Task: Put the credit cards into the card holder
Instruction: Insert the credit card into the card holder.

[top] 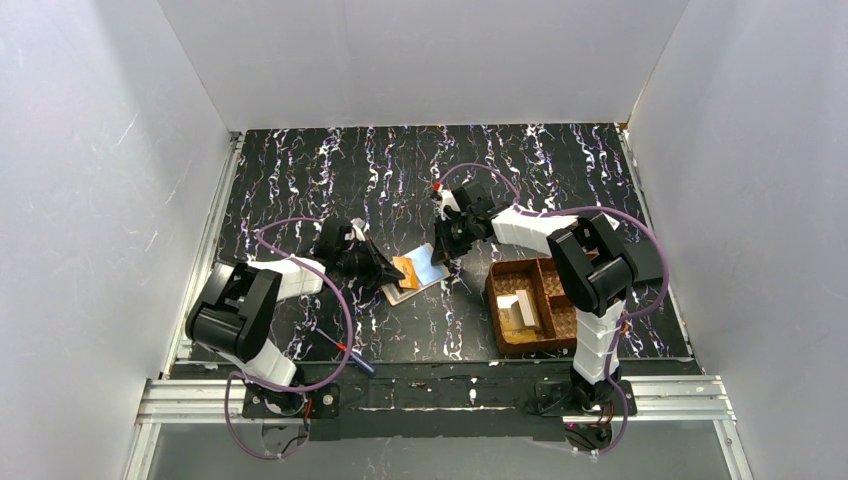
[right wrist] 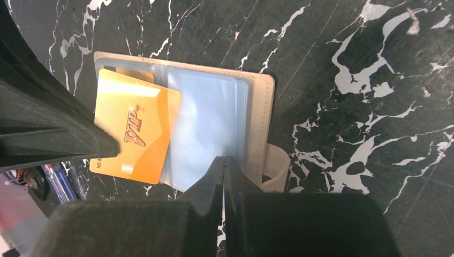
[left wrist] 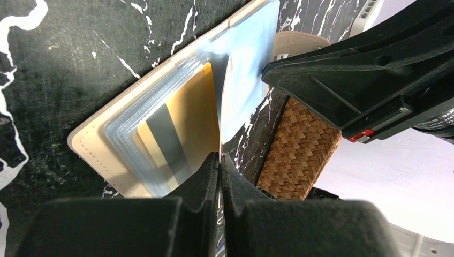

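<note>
Right end effector (right wrist: 224,160) alone sees "VIP" on card held by left end effector.

The black, white-veined table (top: 330,170) carries an open cream-edged card holder (top: 418,272) at its centre, a brown woven basket tray (top: 497,300) toward the right edge, and a red-and-blue screwdriver (top: 352,355) at the near-left.

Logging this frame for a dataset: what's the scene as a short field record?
card holder: open flat, clear sleeves facing up
gold card: on the open sleeves, most of it uncovered
left claw: shut, tip at the gold card's edge; holding it
right claw: shut at a sleeve's edge
basket: right of the card holder, white piece inside
</note>
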### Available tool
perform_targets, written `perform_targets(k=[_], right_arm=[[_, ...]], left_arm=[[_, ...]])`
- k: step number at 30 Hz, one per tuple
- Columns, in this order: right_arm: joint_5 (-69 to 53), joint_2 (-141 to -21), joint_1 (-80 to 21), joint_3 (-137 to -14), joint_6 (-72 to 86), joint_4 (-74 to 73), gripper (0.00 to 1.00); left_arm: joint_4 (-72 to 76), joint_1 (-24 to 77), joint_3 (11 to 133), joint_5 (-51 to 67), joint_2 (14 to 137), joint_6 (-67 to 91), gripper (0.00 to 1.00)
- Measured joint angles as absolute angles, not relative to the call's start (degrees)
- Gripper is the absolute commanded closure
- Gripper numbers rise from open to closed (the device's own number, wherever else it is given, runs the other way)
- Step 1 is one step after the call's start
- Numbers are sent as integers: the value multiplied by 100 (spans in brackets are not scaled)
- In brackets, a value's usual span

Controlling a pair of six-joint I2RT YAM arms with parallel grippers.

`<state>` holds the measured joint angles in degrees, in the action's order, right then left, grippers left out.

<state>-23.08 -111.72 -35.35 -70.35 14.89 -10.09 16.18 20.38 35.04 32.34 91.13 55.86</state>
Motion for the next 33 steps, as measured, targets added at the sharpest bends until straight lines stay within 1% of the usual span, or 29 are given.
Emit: perform_targets(k=[23, 33], right_arm=[[-2334, -11181, -3535, -7035, 1530, -965, 98], [-2355, -11181, -3535, -7028, 1532, -955, 98]], left_arm=[[3136, 2185, 2969, 2656, 9198, 6479, 100], [3404, 2265, 2934, 2620, 9333, 6352, 100]])
